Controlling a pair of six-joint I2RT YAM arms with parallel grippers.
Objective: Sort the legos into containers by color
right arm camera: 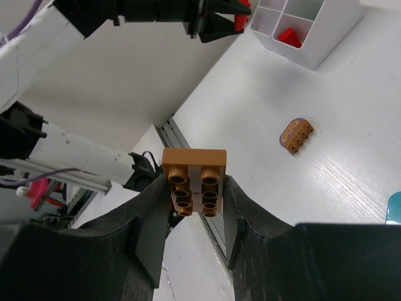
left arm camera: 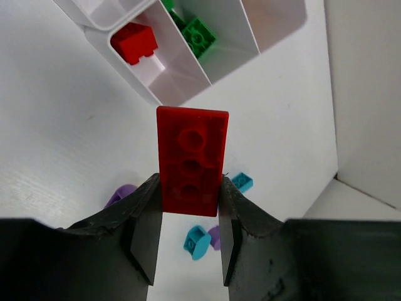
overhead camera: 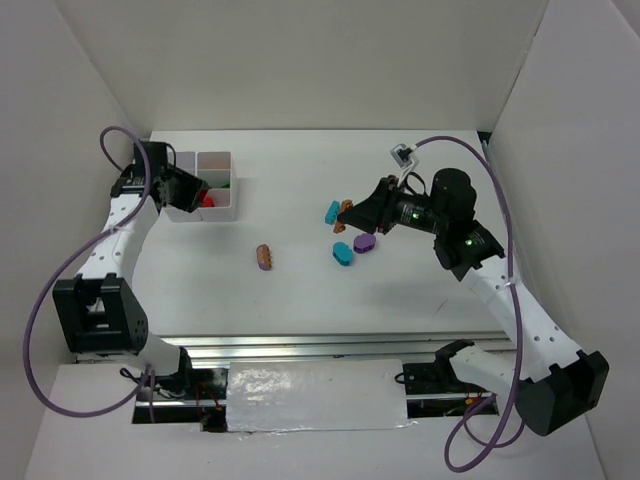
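Observation:
My left gripper (overhead camera: 193, 192) (left arm camera: 190, 186) is shut on a flat red lego (left arm camera: 191, 160) and hovers at the white divided tray (overhead camera: 224, 212) (left arm camera: 183, 74). One compartment holds a red lego (left arm camera: 133, 42); the one beside it holds green legos (left arm camera: 199, 36). My right gripper (overhead camera: 352, 213) (right arm camera: 195, 188) is shut on a brown studded lego (right arm camera: 194, 179) and holds it above the table, right of centre. Below it lie two teal legos (overhead camera: 332, 211) (overhead camera: 342, 253) and a purple one (overhead camera: 364, 243). A brown and purple lego (overhead camera: 264, 257) (right arm camera: 296, 135) lies alone mid-table.
White walls enclose the table on the left, back and right. The tray stands at the back left and also shows in the right wrist view (right arm camera: 319, 47). A metal rail (overhead camera: 300, 348) runs along the table's near edge.

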